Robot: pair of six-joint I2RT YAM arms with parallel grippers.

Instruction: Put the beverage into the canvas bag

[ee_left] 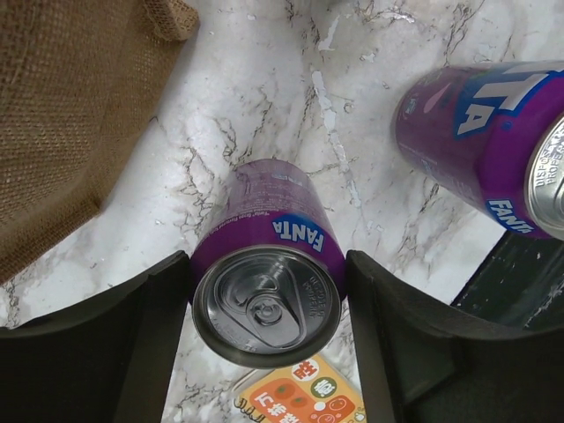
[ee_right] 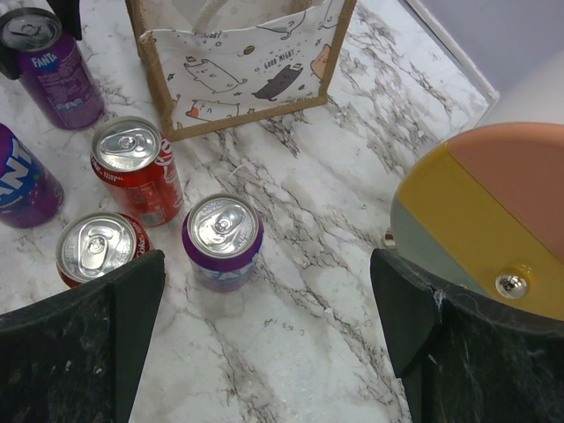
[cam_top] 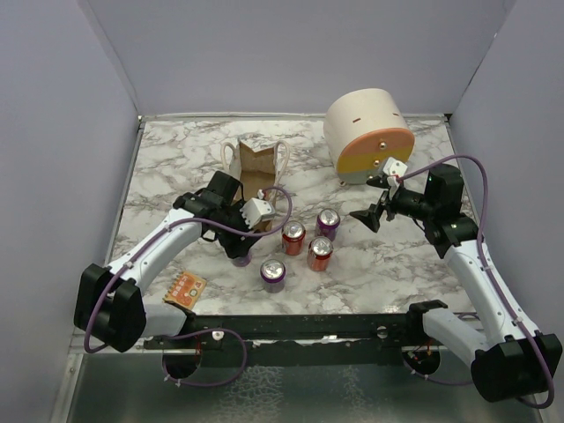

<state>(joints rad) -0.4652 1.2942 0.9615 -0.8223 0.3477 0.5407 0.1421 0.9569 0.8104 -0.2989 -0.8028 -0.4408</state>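
Observation:
A purple Fanta can (ee_left: 267, 291), the beverage, stands upright between the black fingers of my left gripper (ee_left: 267, 339). Both fingers press its sides, so the gripper is shut on it. From above, this gripper (cam_top: 242, 240) covers the can just in front of the canvas bag (cam_top: 256, 169). The bag is a small tan tote with white handles; its burlap wall (ee_left: 62, 115) shows beside the can. The right wrist view shows the bag's printed white face (ee_right: 238, 62) and the held can (ee_right: 55, 70). My right gripper (cam_top: 377, 199) hangs open over bare marble with nothing in it.
A second purple can (cam_top: 328, 223), two red cola cans (cam_top: 293, 236) (cam_top: 319, 253) and another purple can (cam_top: 273, 274) stand mid-table. An orange spiral notebook (cam_top: 185, 289) lies front left. A large cream cylinder with an orange-yellow face (cam_top: 368, 134) sits back right, close to my right gripper.

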